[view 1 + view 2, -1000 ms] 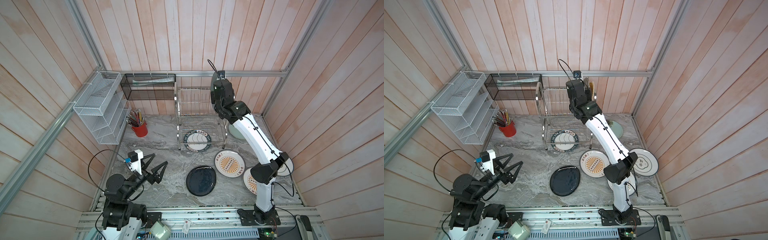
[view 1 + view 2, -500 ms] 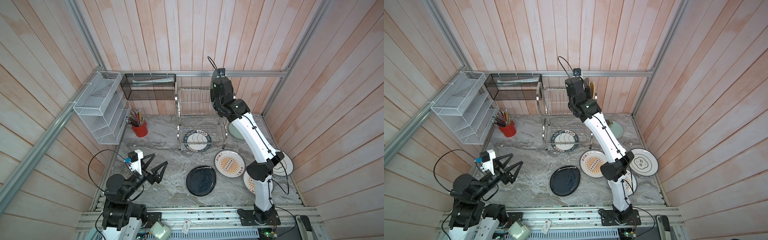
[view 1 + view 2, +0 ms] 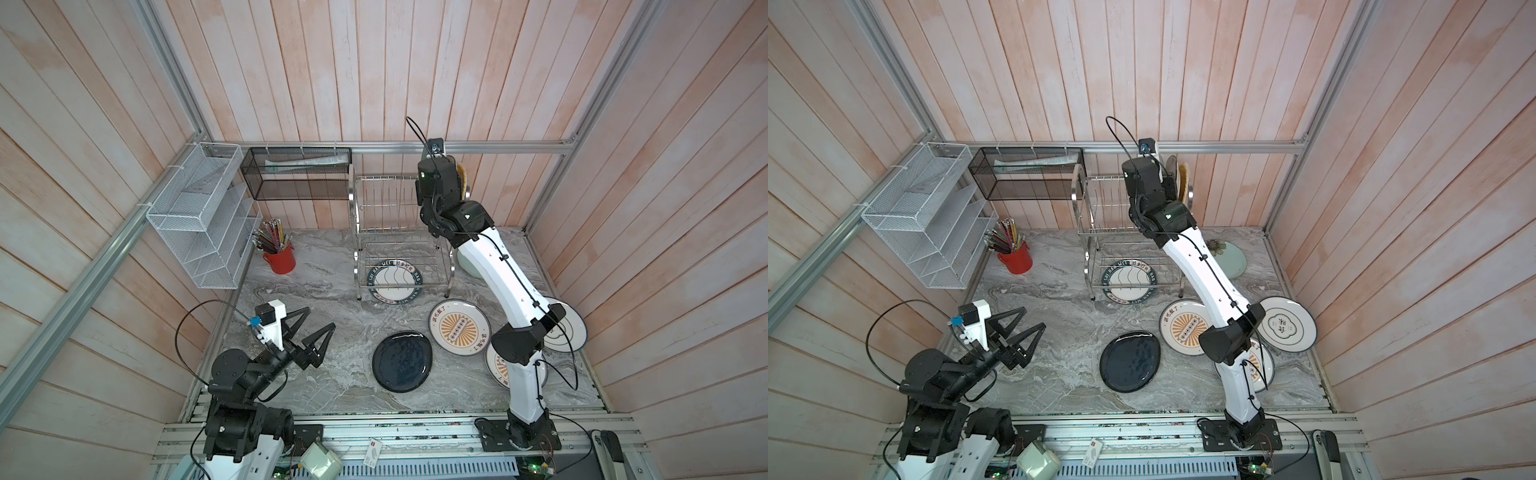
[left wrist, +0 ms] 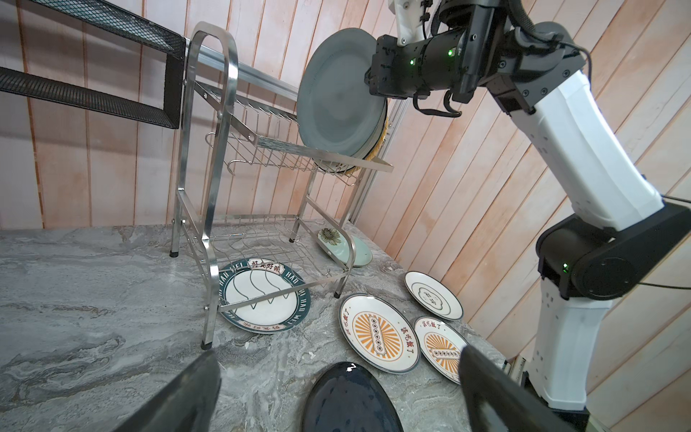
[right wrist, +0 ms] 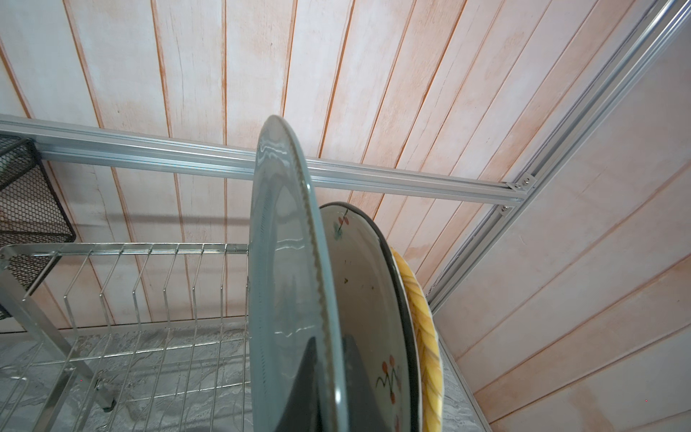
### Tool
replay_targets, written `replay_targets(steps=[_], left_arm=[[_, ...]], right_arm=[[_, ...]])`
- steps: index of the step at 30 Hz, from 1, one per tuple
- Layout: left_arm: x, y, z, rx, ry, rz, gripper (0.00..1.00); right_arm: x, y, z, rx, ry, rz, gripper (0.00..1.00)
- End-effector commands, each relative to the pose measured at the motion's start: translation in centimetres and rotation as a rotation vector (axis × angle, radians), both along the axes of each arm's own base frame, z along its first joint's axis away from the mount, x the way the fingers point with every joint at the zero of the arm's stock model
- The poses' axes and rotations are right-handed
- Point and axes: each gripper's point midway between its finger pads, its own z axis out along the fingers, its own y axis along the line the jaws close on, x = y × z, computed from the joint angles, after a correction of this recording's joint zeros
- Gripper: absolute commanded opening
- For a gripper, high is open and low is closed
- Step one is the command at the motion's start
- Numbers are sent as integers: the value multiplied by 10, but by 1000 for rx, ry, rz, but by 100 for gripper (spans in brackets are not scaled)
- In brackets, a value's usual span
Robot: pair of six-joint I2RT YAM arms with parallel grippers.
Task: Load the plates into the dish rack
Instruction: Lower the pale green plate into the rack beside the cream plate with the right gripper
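Shows the right gripper [image 5: 331,359] clamped on the grey-teal plate [image 4: 336,101], upper centre in both top views, upright on edge at the top tier of the dish rack [image 4: 215,26], face parallel to and just beside the cream floral plate [image 5: 370,299]; left gripper [image 3: 320,318] spread wide, empty, lower left.

From above, the wrist of my right arm [image 3: 490,266] blocks the right gripper [image 5: 331,374]. Only the wrist camera shows its dark fingers [image 5: 355,385], cut off by the frame edge, either side of the grey-teal plate [image 5: 284,262]. That arm covers part of one sunburst plate [image 3: 496,372]. The black plate [image 4: 347,400] runs off my left wrist view.
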Motion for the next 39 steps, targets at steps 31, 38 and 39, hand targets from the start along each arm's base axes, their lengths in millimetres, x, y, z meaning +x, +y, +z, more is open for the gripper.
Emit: replay_targets(steps=[31, 38, 39], left_arm=[[-3, -2, 0, 10, -22, -10, 100], [-2, -2, -1, 10, -18, -8, 100], [-2, -2, -1, 11, -18, -8, 100]], right_arm=[[-12, -2, 5, 172, -13, 34, 4], [-13, -5, 8, 178, -9, 49, 16], [-14, -6, 9, 181, -10, 45, 19]])
